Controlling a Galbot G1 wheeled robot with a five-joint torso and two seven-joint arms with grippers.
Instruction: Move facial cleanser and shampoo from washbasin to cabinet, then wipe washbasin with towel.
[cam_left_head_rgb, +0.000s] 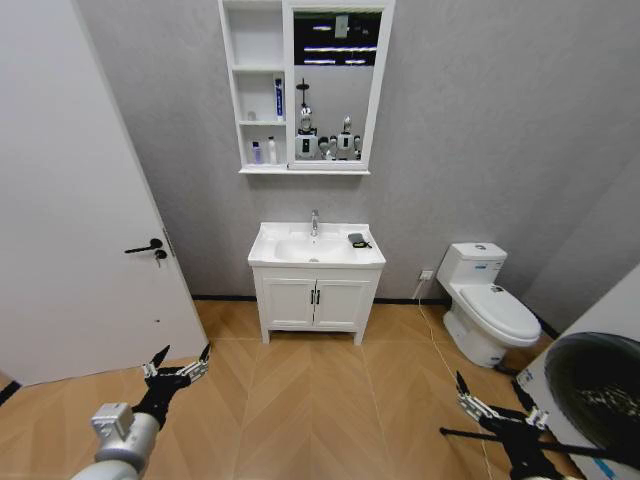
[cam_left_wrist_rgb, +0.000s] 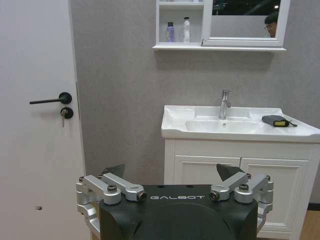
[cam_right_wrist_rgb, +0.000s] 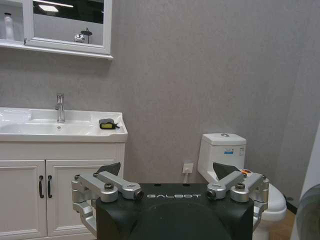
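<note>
The white washbasin (cam_left_head_rgb: 268, 252) stands against the far wall, with the dark towel (cam_left_head_rgb: 357, 240) lying on its right rim, also in the left wrist view (cam_left_wrist_rgb: 275, 120) and the right wrist view (cam_right_wrist_rgb: 106, 124). Above it hangs the cabinet (cam_left_head_rgb: 258, 168). Its lowest shelf holds a purple bottle (cam_left_head_rgb: 256, 152) and a white bottle (cam_left_head_rgb: 271, 150), and a blue tube (cam_left_head_rgb: 279, 98) stands one shelf higher. Which of these are the facial cleanser and the shampoo I cannot tell. My left gripper (cam_left_head_rgb: 180, 358) (cam_left_wrist_rgb: 171, 172) and right gripper (cam_left_head_rgb: 490, 392) (cam_right_wrist_rgb: 167, 170) hang low and open, far from the basin, holding nothing.
A white door (cam_left_head_rgb: 70, 200) with a black handle is at the left. A toilet (cam_left_head_rgb: 485, 300) stands right of the two-door vanity (cam_left_head_rgb: 315, 300). A dark round drum (cam_left_head_rgb: 600, 385) sits close at the right. Bare wooden floor (cam_left_head_rgb: 310, 400) lies between me and the basin.
</note>
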